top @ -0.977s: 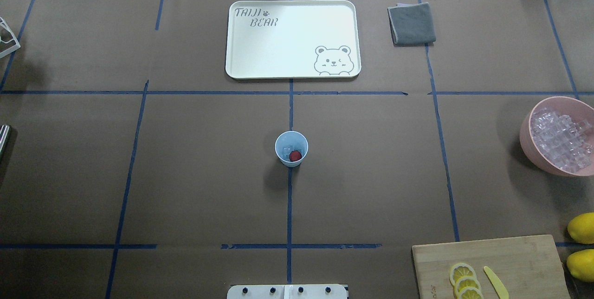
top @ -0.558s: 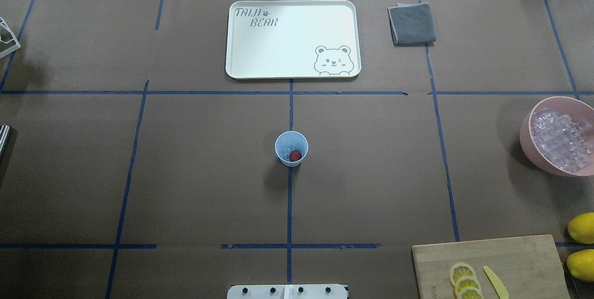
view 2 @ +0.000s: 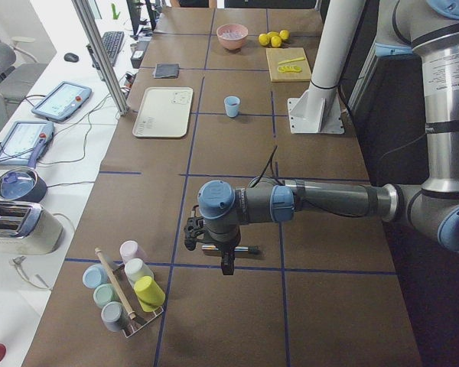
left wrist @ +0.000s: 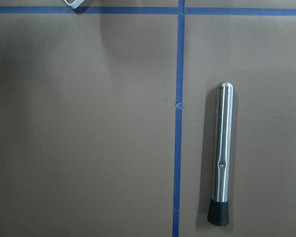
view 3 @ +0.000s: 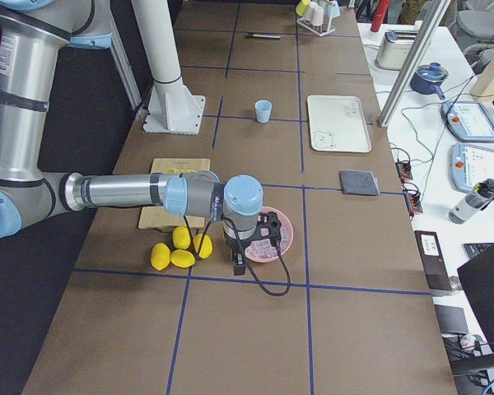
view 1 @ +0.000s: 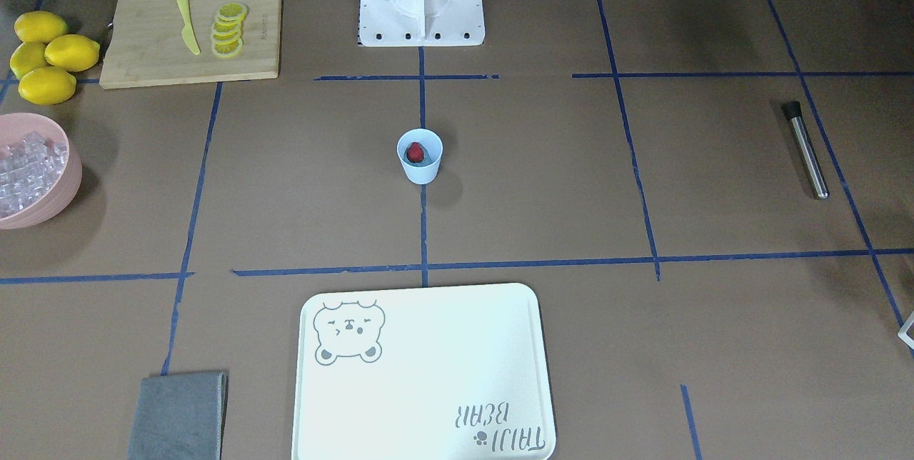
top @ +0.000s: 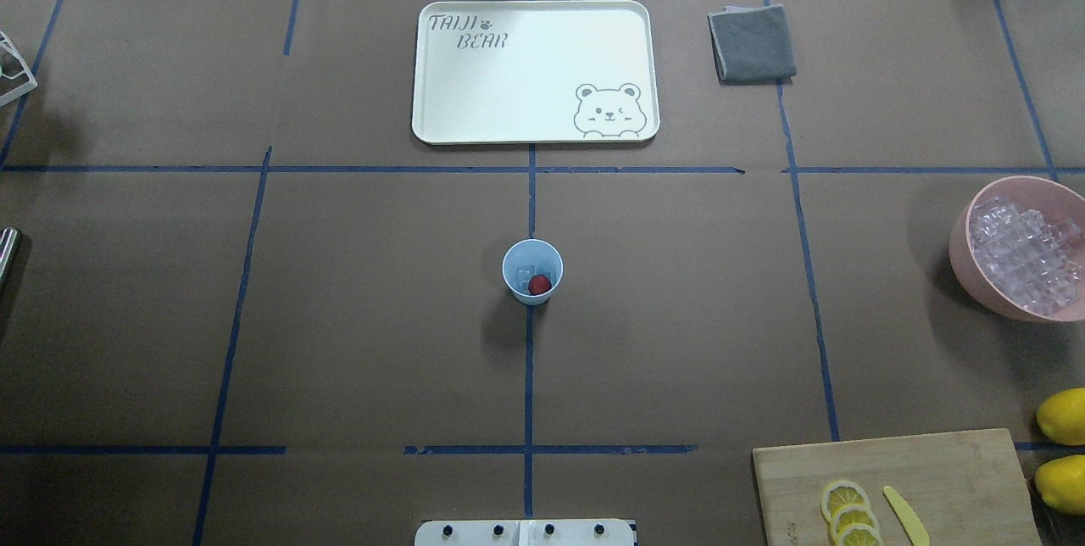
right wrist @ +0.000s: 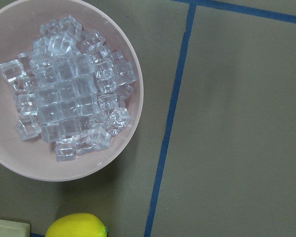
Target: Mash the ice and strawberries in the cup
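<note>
The cup point(top: 532, 271) stands in the middle of the desk point(top: 364, 334) with the strawberry point(top: 539, 284) and ice point(top: 524, 273) inside, so we judge our left hand point(view 2: 223, 256) hangs over the steel masher point(left wrist: 222, 155) to fetch it; it is spread.

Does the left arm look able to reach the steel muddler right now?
Probably yes. The left arm hangs right above the steel muddler, which lies flat on the bare table beside a blue tape line, with nothing on or against it.
</note>
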You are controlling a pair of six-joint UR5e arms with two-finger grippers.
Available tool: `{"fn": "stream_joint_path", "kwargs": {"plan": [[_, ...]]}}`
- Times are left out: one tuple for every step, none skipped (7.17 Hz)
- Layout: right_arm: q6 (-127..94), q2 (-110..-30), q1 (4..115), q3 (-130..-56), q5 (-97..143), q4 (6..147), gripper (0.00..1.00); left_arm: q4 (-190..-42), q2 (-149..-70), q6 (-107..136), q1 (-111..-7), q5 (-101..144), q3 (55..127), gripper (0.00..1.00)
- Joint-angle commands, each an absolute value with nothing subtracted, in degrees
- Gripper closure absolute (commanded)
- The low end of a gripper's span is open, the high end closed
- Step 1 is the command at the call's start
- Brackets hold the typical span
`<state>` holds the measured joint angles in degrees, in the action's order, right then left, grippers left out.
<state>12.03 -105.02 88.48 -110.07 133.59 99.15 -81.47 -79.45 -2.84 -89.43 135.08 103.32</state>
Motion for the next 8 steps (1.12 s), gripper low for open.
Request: {"fn": "stream_joint_path", "kwargs": {"plan": [[12.22, -105.03, 88.51, -110.57, 131.84, 99.14, 0.0, -81.47, -79.45, -2.64, -89.47, 135.09, 103.71, 0.0], [12.3, -105.12, 88.51, -110.65, 131.84, 99.14, 0.0, -81.47, -79.45, -2.72, -89.47, 135.17, 103.8, 0.0], [12.3, -105.12, 88.51, -110.65, 131.84, 99.14, 0.0, -81.47, -79.45, -2.72, -89.47, 135.18, 103.97, 0.0], [12.3, -105.12, 88.59, -110.65, 131.92, 99.14, 0.0, -81.47, -79.45, -2.81, -89.47, 135.35, 104.06, 0.0], [12.3, -105.12, 88.51, -110.57, 132.01, 99.14, 0.0, -81.47, -79.45, -2.99, -89.47, 135.53, 104.32, 0.0], [12.3, -105.12, 88.51, -110.57, 132.01, 99.14, 0.0, -81.47, -79.54, -2.9, -89.47, 135.53, 104.33, 0.0], [12.3, -105.12, 88.51, -110.57, 132.01, 99.14, 0.0, -81.47, -79.45, -2.99, -89.47, 135.44, 104.33, 0.0], [12.3, -105.12, 88.51, -110.57, 131.92, 99.14, 0.0, -81.39, -79.54, -2.81, -89.3, 135.18, 102.76, 0.0]]}}
